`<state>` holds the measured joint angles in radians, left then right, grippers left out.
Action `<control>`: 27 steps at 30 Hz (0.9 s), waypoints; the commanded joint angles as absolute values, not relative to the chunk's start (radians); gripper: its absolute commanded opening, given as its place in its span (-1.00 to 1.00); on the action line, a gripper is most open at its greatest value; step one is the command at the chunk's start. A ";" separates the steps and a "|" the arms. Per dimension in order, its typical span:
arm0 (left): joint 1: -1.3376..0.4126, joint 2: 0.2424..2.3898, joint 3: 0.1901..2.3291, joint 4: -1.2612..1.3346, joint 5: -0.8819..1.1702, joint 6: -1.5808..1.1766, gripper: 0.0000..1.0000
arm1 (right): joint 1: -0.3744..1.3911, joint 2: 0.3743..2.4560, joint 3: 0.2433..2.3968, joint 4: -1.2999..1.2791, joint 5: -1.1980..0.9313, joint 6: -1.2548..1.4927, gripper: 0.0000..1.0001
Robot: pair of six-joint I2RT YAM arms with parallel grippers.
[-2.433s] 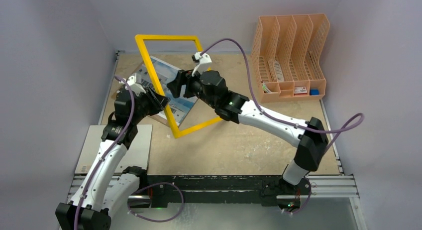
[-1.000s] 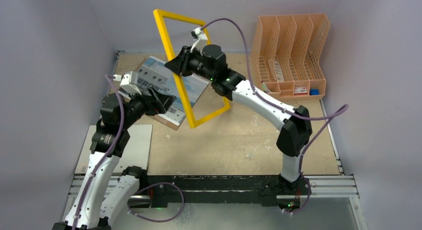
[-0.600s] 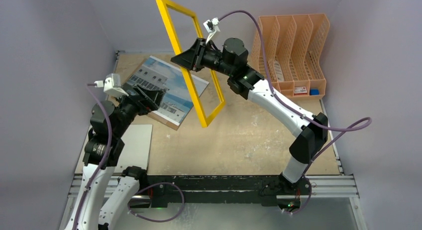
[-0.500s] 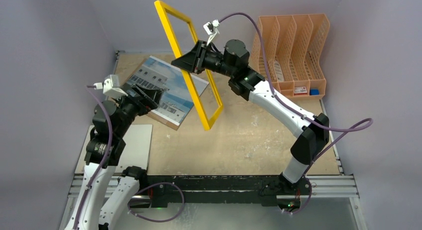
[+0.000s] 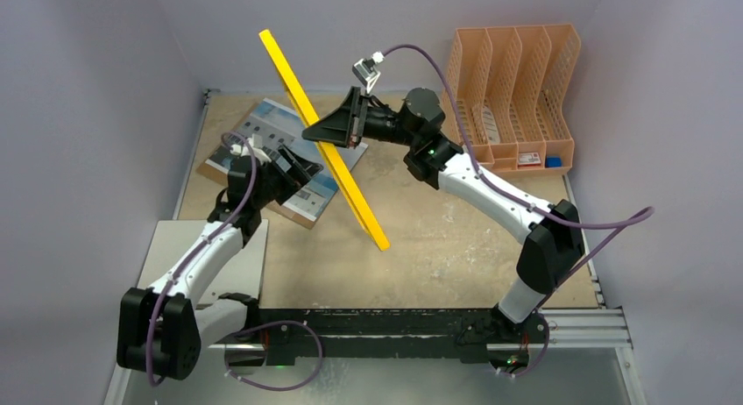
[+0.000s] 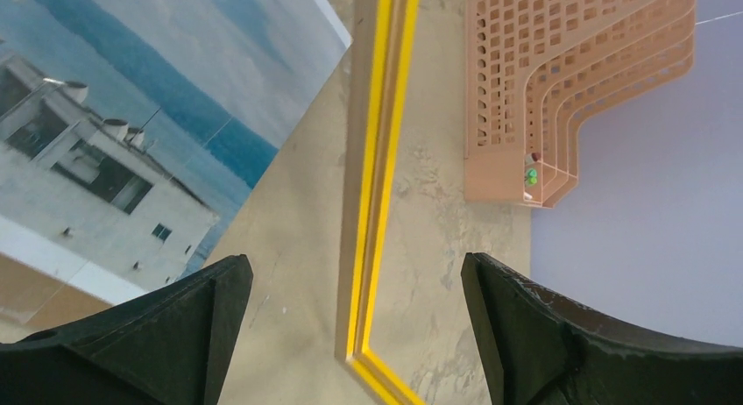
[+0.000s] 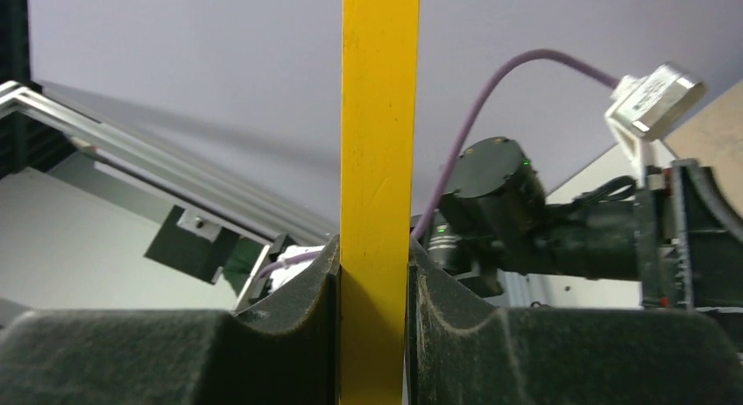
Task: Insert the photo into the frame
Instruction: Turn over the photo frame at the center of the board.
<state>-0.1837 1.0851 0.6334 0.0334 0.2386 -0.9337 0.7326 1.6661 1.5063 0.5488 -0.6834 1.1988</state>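
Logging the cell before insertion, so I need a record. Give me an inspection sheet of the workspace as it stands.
Surface: scuffed wooden tabletop.
Job's things: photo face up on brown board, far left; yellow frame held tilted in the air.
Clutter: peach file rack, far right; grey panel, near left.
Claws: right claw shut on frame; left claw open, empty, by the photo.
Cables: purple cable looping off each arm.
Surroundings: lavender walls.

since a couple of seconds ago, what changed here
The right gripper, jaws shut on the frame, raised it and swung it edge-on to the top view. The left gripper, jaws open, drew back, then dropped low by the photo. Photo and file rack stayed put.
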 commanded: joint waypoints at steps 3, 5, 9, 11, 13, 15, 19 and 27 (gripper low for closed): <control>-0.184 1.144 0.559 0.468 0.353 -0.956 0.90 | 0.729 1.617 1.478 0.830 -0.746 1.395 -0.77; -0.185 1.174 0.545 0.507 0.360 -0.951 0.89 | 0.729 1.625 1.459 0.878 -0.749 1.442 -0.77; -0.186 1.235 0.541 0.454 0.291 -0.930 0.81 | 0.729 1.639 1.445 0.929 -0.748 1.505 -0.78; -0.184 1.243 0.528 0.445 0.257 -0.921 0.79 | 0.729 1.642 1.441 0.939 -0.750 1.519 -0.78; -0.184 1.251 0.520 0.438 0.232 -0.918 0.79 | 0.729 1.647 1.435 0.950 -0.751 1.534 -0.78; -0.185 1.272 0.518 0.453 0.242 -0.917 0.78 | 0.729 1.652 1.429 0.968 -0.752 1.554 -0.78; -0.184 1.313 0.514 0.541 0.320 -0.945 0.59 | 0.729 1.665 1.411 1.001 -0.764 1.604 -0.79; -0.184 1.250 0.429 0.550 0.249 -0.947 -0.17 | 0.714 1.672 1.360 0.941 -0.773 1.611 -0.72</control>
<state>-0.1833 1.3132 0.4740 0.4908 0.2935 -0.9524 0.7273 1.6897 1.3766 0.8757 -0.7555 1.5909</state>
